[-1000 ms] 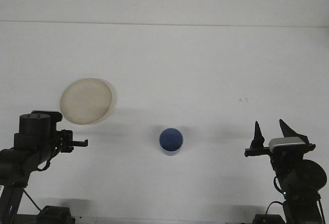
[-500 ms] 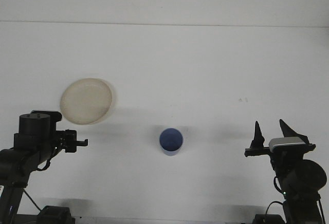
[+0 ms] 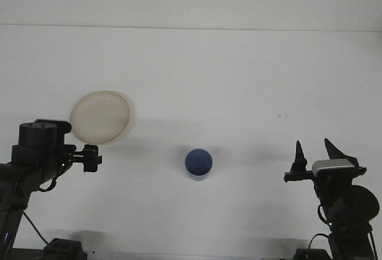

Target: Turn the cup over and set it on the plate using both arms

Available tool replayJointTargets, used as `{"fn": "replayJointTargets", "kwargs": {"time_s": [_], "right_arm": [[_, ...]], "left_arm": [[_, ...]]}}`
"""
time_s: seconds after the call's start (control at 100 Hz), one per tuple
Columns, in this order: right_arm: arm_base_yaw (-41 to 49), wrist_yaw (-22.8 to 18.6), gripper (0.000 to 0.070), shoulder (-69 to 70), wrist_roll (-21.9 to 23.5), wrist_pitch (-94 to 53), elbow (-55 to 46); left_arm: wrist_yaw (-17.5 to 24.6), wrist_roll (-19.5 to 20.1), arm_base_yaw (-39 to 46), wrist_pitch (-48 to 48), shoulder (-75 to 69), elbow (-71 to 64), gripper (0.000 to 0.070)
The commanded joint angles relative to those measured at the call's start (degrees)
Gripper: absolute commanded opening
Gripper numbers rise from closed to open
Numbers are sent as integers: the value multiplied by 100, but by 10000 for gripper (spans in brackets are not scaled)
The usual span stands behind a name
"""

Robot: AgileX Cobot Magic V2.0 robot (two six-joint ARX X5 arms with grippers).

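Beige and shallow, the round plastic plate lies on the white desk at the left, just beyond the left end effector; whether that one is clenched I cannot tell. The small blue plastic cup sits centre-near. The right end effector stands released, well apart. A careless reach could send the light cup rolling, or nudge the plate.

From my console, the left gripper faces side-on, so I cannot judge its finger gap. Both arm bases are cropped by the bottom edge. The left arm overlaps the plate's lower-left rim.
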Motion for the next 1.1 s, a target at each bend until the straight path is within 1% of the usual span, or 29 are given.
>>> {"fn": "replayJointTargets", "kwargs": {"time_s": [0.0, 0.13, 0.32, 0.39, 0.53, 0.71, 0.87, 1.09], "right_arm": [[9, 11, 480, 17, 81, 55, 22], [9, 9, 480, 17, 81, 52, 22], [9, 9, 480, 17, 81, 52, 22], [9, 9, 480, 17, 81, 52, 22], [9, 9, 480, 17, 81, 52, 22], [9, 9, 480, 17, 81, 50, 22], [9, 7, 480, 17, 81, 48, 22], [9, 7, 480, 17, 81, 48, 22]], "left_arm": [[2, -109, -192, -66, 256, 323, 503], [61, -363, -772, -48, 745, 662, 503], [573, -741, -1845, 326, 1646, 879, 503], [616, -848, -2245, 455, 1969, 975, 503], [616, -848, -2931, 595, 2618, 1320, 503], [614, -820, -3488, 592, 3388, 1932, 503], [608, -748, -3731, 590, 3919, 2277, 503], [603, -636, -3825, 529, 4478, 2321, 504]]}}
